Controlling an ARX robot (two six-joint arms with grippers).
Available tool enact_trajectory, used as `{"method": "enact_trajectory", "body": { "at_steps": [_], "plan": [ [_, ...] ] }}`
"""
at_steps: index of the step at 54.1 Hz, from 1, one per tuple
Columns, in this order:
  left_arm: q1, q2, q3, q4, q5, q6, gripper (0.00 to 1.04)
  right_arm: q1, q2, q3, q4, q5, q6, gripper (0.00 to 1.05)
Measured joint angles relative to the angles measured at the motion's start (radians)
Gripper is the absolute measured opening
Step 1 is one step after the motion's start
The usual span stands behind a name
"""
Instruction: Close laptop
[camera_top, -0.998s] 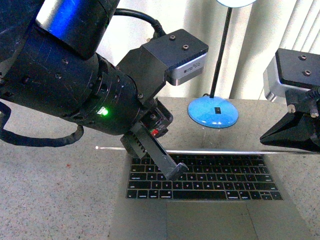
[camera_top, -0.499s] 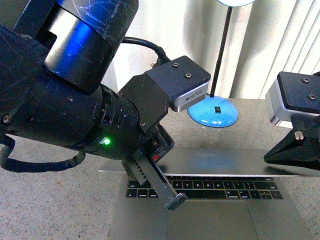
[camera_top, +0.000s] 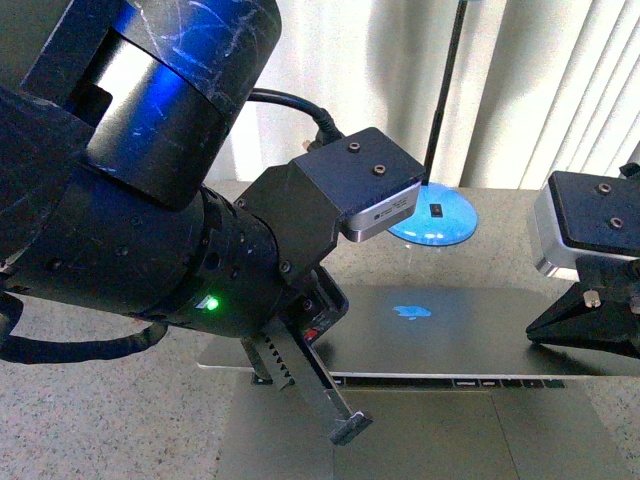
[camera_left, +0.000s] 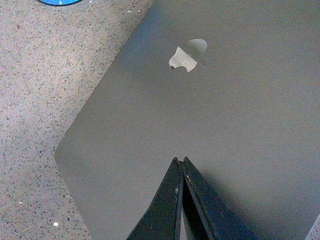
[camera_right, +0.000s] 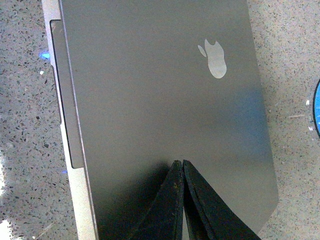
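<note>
The grey-silver laptop lies on the table with its lid tilted low over the base, a thin strip of keys showing under the lid's front edge. The apple logo faces up. My left gripper is shut and empty, its tip at the left part of the lid's outer face. In the left wrist view the gripper points at the lid. My right gripper is shut and empty at the lid's right edge. In the right wrist view its tip is at the lid; touch cannot be told.
A lamp with a blue round base and thin black pole stands just behind the laptop. White blinds hang at the back. The speckled table spreads to the left of the laptop.
The lid has swung down from edge-on upright to low over the keyboard, hiding most keys. Both grippers followed it down and toward me.
</note>
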Motion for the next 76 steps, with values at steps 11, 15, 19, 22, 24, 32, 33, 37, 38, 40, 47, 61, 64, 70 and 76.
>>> {"method": "enact_trajectory", "body": {
  "at_steps": [11,15,19,22,24,32,33,37,38,40,47,61,64,70,76],
  "plan": [
    [-0.003,0.002,-0.011,0.01,-0.003,-0.004,0.04,0.0,0.021,-0.01,0.021,-0.001,0.0,0.03],
    [-0.005,0.004,-0.014,0.013,-0.004,-0.004,0.04,0.001,0.029,-0.011,0.027,-0.002,0.0,0.03],
    [-0.008,0.006,-0.021,0.013,-0.005,-0.006,0.04,0.002,0.037,-0.013,0.035,-0.002,0.0,0.03],
    [-0.01,0.008,-0.023,0.014,-0.005,-0.01,0.04,0.003,0.045,-0.013,0.042,-0.001,0.0,0.03],
    [-0.013,0.01,-0.026,0.016,-0.004,-0.013,0.04,0.004,0.05,-0.013,0.045,-0.001,0.0,0.03],
    [-0.017,0.018,-0.034,0.029,-0.003,-0.02,0.04,0.006,0.066,-0.013,0.055,0.0,0.0,0.03],
    [-0.018,0.021,-0.037,0.034,-0.003,-0.023,0.04,0.006,0.067,-0.013,0.055,0.0,0.0,0.03],
    [-0.019,0.028,-0.045,0.044,-0.001,-0.027,0.04,0.006,0.073,-0.013,0.057,0.0,0.0,0.03],
    [-0.019,0.03,-0.047,0.047,0.001,-0.027,0.04,0.006,0.074,-0.013,0.058,0.0,0.0,0.03],
    [-0.02,0.033,-0.05,0.052,0.002,-0.029,0.04,0.006,0.077,-0.013,0.058,0.0,0.0,0.03],
    [-0.02,0.05,-0.063,0.069,0.006,-0.038,0.04,0.006,0.085,-0.013,0.061,0.005,0.0,0.03],
    [-0.018,0.087,-0.096,0.119,0.028,-0.049,0.04,0.007,0.111,-0.021,0.08,0.016,0.0,0.03],
    [-0.016,0.097,-0.1,0.127,0.035,-0.05,0.04,0.007,0.117,-0.022,0.084,0.018,0.0,0.03],
    [-0.009,0.121,-0.109,0.147,0.043,-0.053,0.04,0.008,0.127,-0.024,0.088,0.018,0.0,0.03],
    [-0.003,0.137,-0.112,0.158,0.052,-0.057,0.04,0.012,0.141,-0.03,0.096,0.018,0.003,0.03]
  ]
}}
